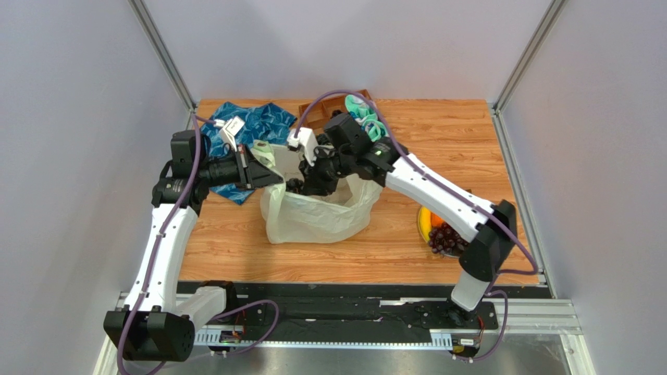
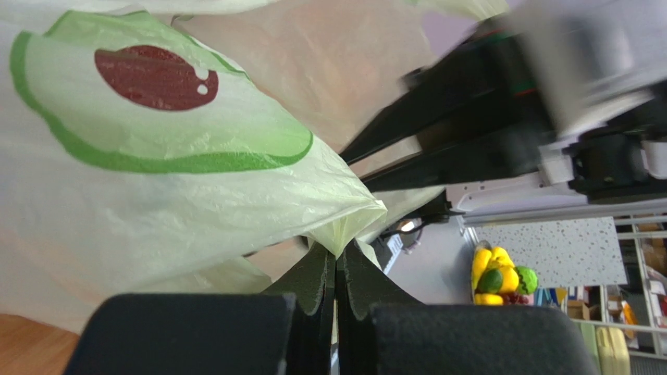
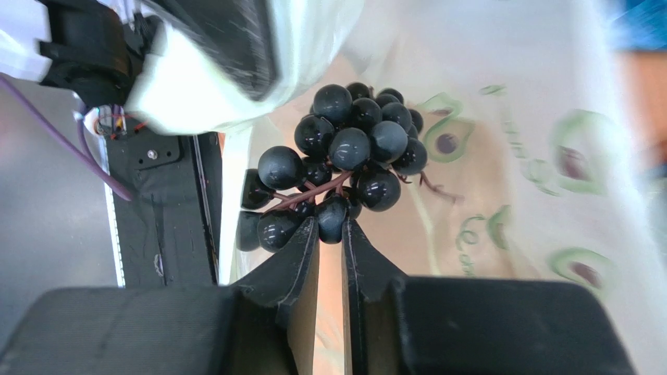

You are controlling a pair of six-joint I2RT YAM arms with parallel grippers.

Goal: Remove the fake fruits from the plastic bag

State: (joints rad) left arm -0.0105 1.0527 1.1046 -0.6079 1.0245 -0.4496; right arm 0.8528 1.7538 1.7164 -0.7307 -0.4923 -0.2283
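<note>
Wood-grain planks make up the wooden table [image 1: 454,141], which grey walls [image 1: 78,117] close in on three sides. Near its middle the plastic bag [image 1: 317,215] stands with its mouth open toward 12 o'clock, pale and crinkled, printed with green-ringed marks with dark red centres. My left gripper [image 1: 272,177] comes at it from 9 o'clock and is clamped on the bag's rim. In the left wrist view its tips [image 2: 337,254] meet with a pinched fold of the film [image 2: 156,180] drawn up between them. My right gripper [image 1: 313,186] reaches down into the mouth from 2 o'clock. In the right wrist view its jaws [image 3: 330,226] stand only a sliver apart, nipping the near end of the dark purple grape bunch [image 3: 348,148], with one berry caught between the tips and the reddish stem beyond them. The bunch sits inside the bag, with the film [image 3: 485,156] behind and beside it. From above I see only a dark patch of it [image 1: 296,185] at the bag's mouth. Outside the bag, at its 4 o'clock and well apart from it, the banana [image 1: 423,224], the orange [image 1: 436,219] and the red grape bunch [image 1: 446,238] lie together, partly hidden by my right arm. At 11 o'clock of the bag lies the blue patterned cloth [image 1: 266,125], and at 1 o'clock the teal-white socks [image 1: 364,117] lie near the table's far edge.
</note>
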